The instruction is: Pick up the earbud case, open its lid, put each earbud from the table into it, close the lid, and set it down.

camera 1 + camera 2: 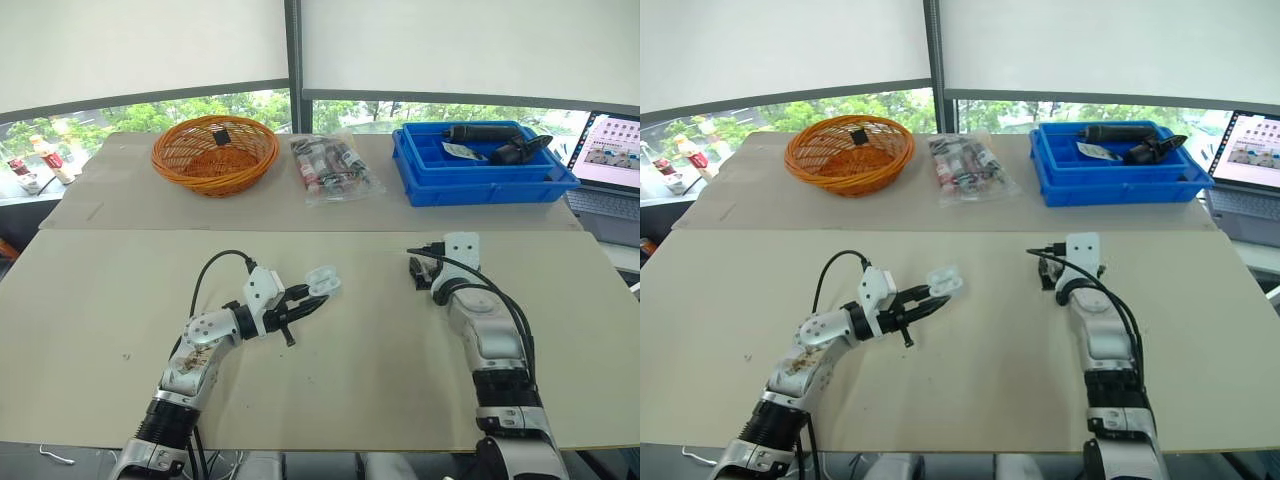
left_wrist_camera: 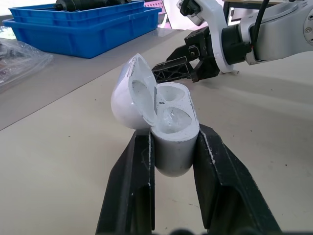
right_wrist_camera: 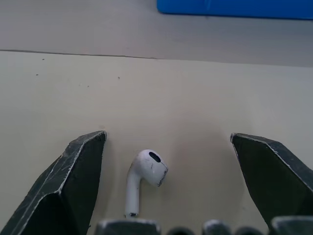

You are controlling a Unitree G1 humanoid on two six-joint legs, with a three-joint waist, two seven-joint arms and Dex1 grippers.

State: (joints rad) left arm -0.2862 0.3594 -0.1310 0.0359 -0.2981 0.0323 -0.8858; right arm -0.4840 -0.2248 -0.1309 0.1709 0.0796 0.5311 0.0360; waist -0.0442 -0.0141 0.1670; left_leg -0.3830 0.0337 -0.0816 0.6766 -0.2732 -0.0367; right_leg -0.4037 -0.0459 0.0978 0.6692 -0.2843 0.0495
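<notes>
Over the table (image 1: 380, 380), left gripper (image 1: 312, 298) is clamped on the earbud case (image 2: 171, 152), lid hinged open; right gripper (image 3: 167, 137) sits spread wide around one earbud (image 3: 144, 176) on bare board, with blue bin (image 1: 480, 175) of dark tools and basket (image 1: 215, 155) well back.

A robot test lab by the look of it, a plain bench (image 1: 360, 380) that stood under a blinded window (image 1: 250, 105), a blue bin (image 1: 480, 185) of tools, a laptop (image 1: 612, 150) at the edge, a wicker basket (image 1: 215, 180), a bag of parts (image 1: 330, 168)
</notes>
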